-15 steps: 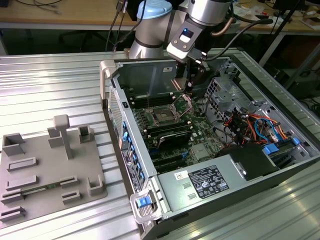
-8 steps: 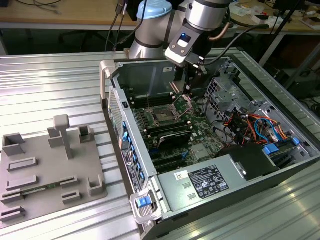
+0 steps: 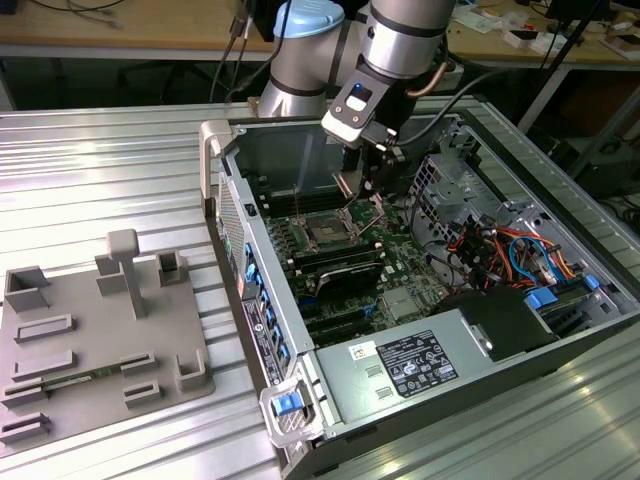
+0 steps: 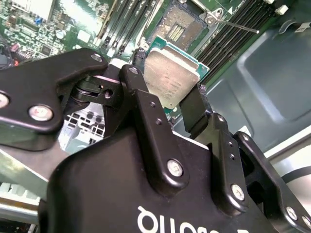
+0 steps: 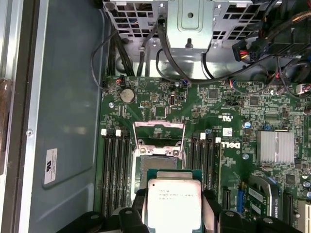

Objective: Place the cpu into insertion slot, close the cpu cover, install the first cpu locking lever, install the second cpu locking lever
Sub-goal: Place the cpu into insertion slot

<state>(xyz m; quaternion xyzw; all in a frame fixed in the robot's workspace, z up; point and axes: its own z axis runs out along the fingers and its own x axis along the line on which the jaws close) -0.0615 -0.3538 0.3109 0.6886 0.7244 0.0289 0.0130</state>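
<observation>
You're on step one: gripper [image 4: 167, 90] jaws clamped on the cpu [image 5: 174, 204] by its edges, chip hanging over the rim of the insertion slot [image 5: 155, 162] toward the far end of the open case [image 3: 262, 300], not yet seated, cpu cover [image 5: 159, 124] swung up beside it, so seating calls for a square, level line-up, and the chip's faint print is too small to read

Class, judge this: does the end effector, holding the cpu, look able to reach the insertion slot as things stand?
Probably yes: the end effector grips the cpu close to the slot, the cover stands open, and nothing lies between them.
</observation>
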